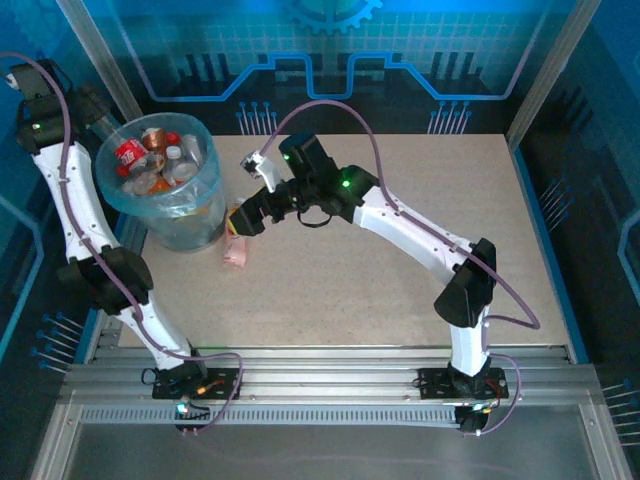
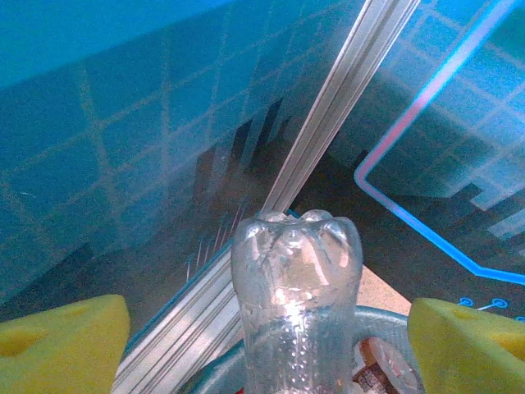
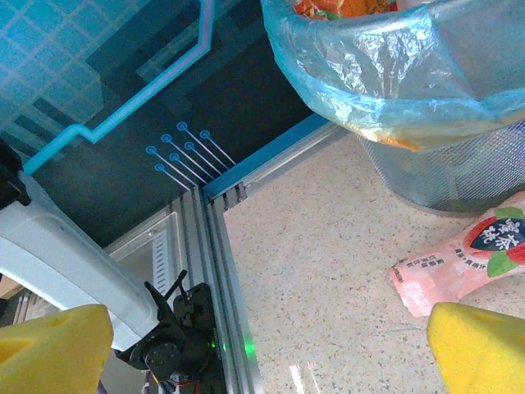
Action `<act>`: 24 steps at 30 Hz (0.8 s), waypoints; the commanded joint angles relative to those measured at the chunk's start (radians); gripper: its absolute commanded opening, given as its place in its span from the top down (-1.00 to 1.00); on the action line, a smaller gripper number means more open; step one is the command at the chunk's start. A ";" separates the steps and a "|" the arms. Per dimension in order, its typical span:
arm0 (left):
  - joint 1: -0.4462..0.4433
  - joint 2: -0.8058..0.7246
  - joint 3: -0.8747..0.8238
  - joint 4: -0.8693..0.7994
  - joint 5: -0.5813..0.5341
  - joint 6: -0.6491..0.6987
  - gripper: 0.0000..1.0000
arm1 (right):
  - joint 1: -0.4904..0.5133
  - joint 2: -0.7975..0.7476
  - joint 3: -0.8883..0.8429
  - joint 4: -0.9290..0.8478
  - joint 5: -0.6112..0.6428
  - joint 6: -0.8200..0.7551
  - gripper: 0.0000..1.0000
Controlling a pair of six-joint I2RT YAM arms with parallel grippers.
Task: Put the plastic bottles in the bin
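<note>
Poised over the bin (image 1: pixel 188 226) with the left gripper (image 2: pixel 264 345) spread wide, presumably to let go of a clear ribbed bottle (image 2: pixel 295 279). Stands between the pads, touching neither, lobed base uppermost in the wrist view. Held well up with the right gripper (image 3: pixel 267 349), likewise released and empty, probably to line up on the pink strawberry-labelled bottle (image 3: pixel 459 263). Lies flat on the surface (image 3: pixel 328 271) just beside the bin's base. Looks crushed and soft. Heaped near the liner's rim with red, orange and white-capped bottles.

white Chinese characters on dark round label of the pink bottle (image 3: pixel 463 267), too small to read
</note>
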 commanded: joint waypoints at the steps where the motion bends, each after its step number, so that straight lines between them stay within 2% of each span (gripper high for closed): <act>1: 0.006 0.046 -0.015 -0.015 0.033 -0.044 -0.77 | 0.011 0.024 0.026 -0.032 -0.032 -0.017 -0.99; 7: 0.006 0.087 -0.021 0.008 0.086 -0.055 -0.75 | 0.004 0.038 0.026 -0.034 -0.041 -0.024 -0.99; 10: 0.007 0.104 -0.030 0.045 0.135 -0.052 -0.66 | -0.003 0.047 0.029 -0.036 -0.051 -0.025 -0.99; 16: 0.007 0.106 -0.057 0.131 0.187 -0.029 -0.36 | -0.018 0.059 0.034 -0.043 -0.065 -0.024 -0.99; 21: 0.006 0.076 -0.095 0.196 0.212 0.005 -0.01 | -0.025 0.066 0.033 -0.043 -0.066 -0.020 -0.99; 24: 0.002 0.001 -0.205 0.325 0.239 0.026 0.02 | -0.025 0.068 0.034 -0.039 -0.069 -0.011 -0.99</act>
